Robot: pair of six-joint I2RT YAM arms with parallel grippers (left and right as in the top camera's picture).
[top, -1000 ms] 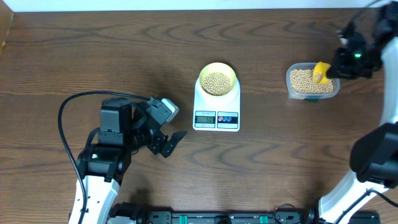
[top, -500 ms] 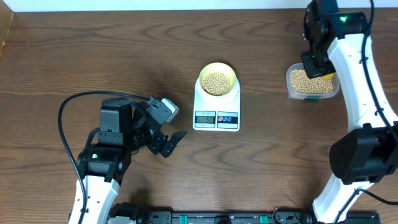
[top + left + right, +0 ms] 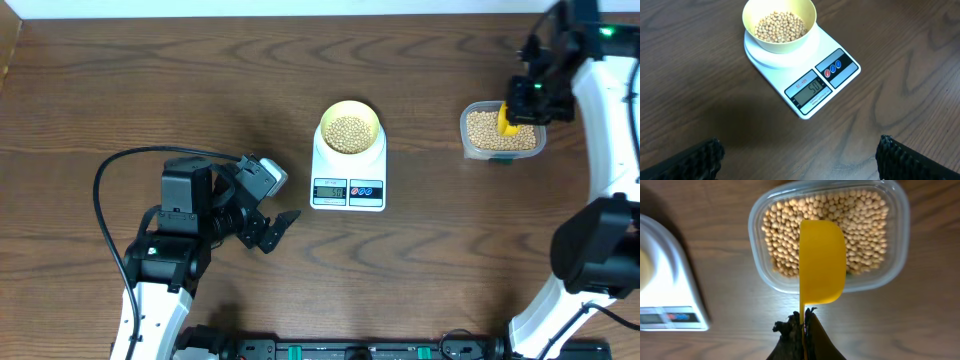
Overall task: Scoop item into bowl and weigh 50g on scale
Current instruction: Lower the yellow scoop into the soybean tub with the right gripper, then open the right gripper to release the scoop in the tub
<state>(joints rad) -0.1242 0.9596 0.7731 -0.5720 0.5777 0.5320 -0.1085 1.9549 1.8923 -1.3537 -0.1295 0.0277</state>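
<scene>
The pale yellow bowl [image 3: 372,119] stands on the white scale [image 3: 348,193], holding a heap of tan beans [image 3: 348,133]. In the left wrist view the bowl [image 3: 808,33] and scale [image 3: 842,79] lie ahead, and the display reads about 50. My left gripper [image 3: 800,146] [image 3: 268,208] is open and empty, well above bare table left of the scale. My right gripper [image 3: 804,317] is shut on the thin handle of a bright yellow scoop [image 3: 822,262]. It hangs over the clear tub [image 3: 896,255] of beans [image 3: 865,225], with no beans showing on it.
The clear tub [image 3: 541,141] sits at the back right, about a hand's width right of the scale. A black cable [image 3: 110,170] loops on the table beside the left arm. The table's far edge meets a white wall [image 3: 300,8].
The right arm has swung about above the tub, first to the left and then partly back to the right, keeping the scoop over the beans. The left arm has not moved.
</scene>
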